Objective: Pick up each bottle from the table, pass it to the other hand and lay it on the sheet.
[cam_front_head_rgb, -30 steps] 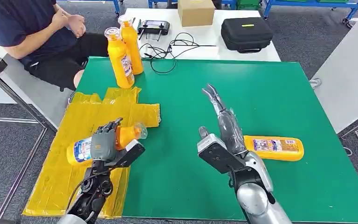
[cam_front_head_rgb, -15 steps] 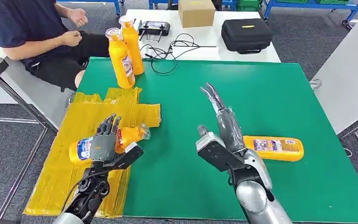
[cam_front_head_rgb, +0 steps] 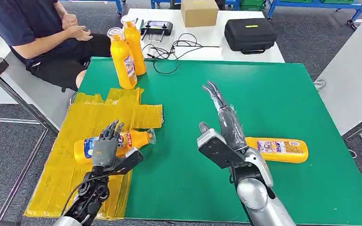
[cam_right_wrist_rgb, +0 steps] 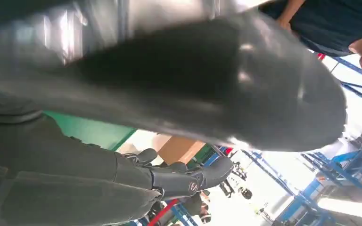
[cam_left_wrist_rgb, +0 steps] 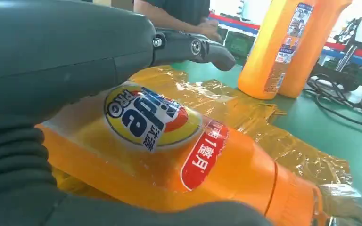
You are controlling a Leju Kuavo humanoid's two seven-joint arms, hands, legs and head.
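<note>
- The left hand [cam_front_head_rgb: 105, 147] is released, fingers spread over a bottle [cam_front_head_rgb: 122, 140] lying on its side on the yellow sheet [cam_front_head_rgb: 56, 183], under the palm.
- The right hand [cam_front_head_rgb: 224, 120] is released too, fingers straight, holding nothing.
- Another bottle [cam_front_head_rgb: 278, 149] lies on the green table [cam_front_head_rgb: 283, 94] just right of that hand.
- Two standing bottles [cam_front_head_rgb: 126, 49] stand far beyond the left hand.

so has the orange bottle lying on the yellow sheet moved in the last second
Yes. The orange detergent bottle has slid slightly toward the yellow plastic sheet's inner edge by the green table mat.
</note>
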